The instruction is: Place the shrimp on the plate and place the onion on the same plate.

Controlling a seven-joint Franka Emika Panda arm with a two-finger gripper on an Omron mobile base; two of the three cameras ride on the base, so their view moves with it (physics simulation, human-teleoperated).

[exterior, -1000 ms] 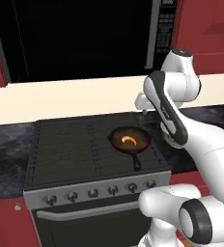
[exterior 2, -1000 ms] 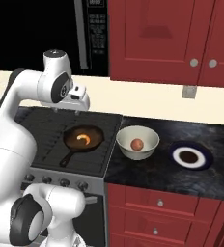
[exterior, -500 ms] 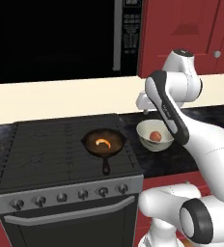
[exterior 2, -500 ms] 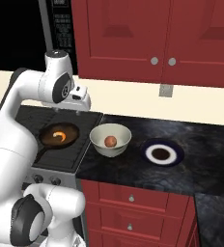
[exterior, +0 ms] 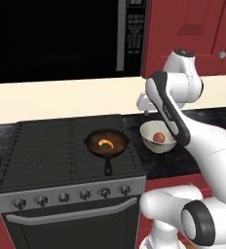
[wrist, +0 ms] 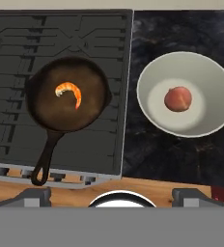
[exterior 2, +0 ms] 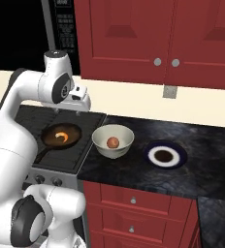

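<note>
One shrimp (wrist: 69,92), lying in one skillet (wrist: 68,101). One onion (wrist: 177,99), sitting in one white bowl (wrist: 201,72), at 3 o'clock of skillet. One plate (exterior 2: 165,156) on table. One stove (exterior: 51,146). One microwave (exterior: 61,36). Two cabinet doors (exterior 2: 148,34) above table.

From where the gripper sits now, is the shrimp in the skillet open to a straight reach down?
Probably yes. The shrimp lies alone in the open skillet, nothing covering it, and the gripper hangs above the stove beside the bowl.
</note>
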